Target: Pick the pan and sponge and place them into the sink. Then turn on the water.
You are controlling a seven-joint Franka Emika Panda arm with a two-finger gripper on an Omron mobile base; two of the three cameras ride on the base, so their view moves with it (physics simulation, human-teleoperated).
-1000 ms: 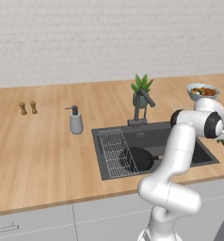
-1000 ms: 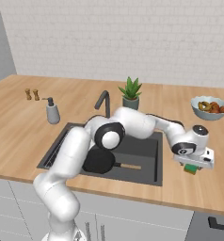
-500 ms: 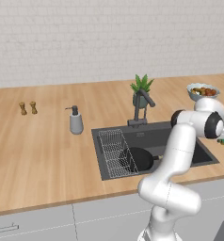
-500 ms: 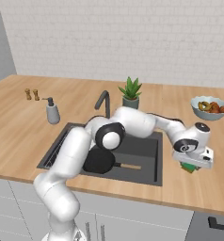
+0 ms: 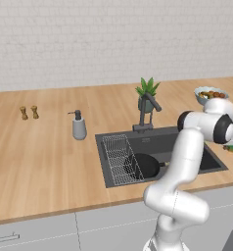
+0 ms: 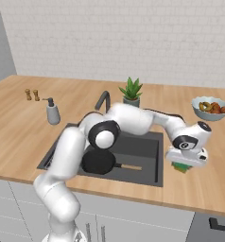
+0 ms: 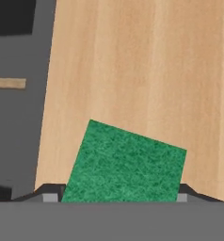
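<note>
The green sponge (image 7: 125,164) is held above the wooden counter just right of the sink (image 5: 157,139). My gripper (image 7: 111,197) is down over it, a fingertip against each side, shut on it. In the base views the hand (image 6: 186,156) covers most of the sponge (image 6: 182,167), which is lifted off the counter. The black pan (image 6: 99,162) lies in the sink basin, its wooden handle (image 6: 131,167) pointing right. From the left base view the pan (image 5: 143,165) sits beside the wire rack (image 5: 119,159). The water is out of view.
The dark faucet (image 5: 150,110) and a potted plant (image 5: 147,93) stand behind the sink. A fruit bowl (image 6: 210,108) sits at the back right. A soap pump bottle (image 5: 79,126) and two small shakers (image 5: 29,112) stand to the left.
The hand has moved a little left toward the sink with the sponge and its fingers have drawn in against the sponge's sides. The pan has not moved.
</note>
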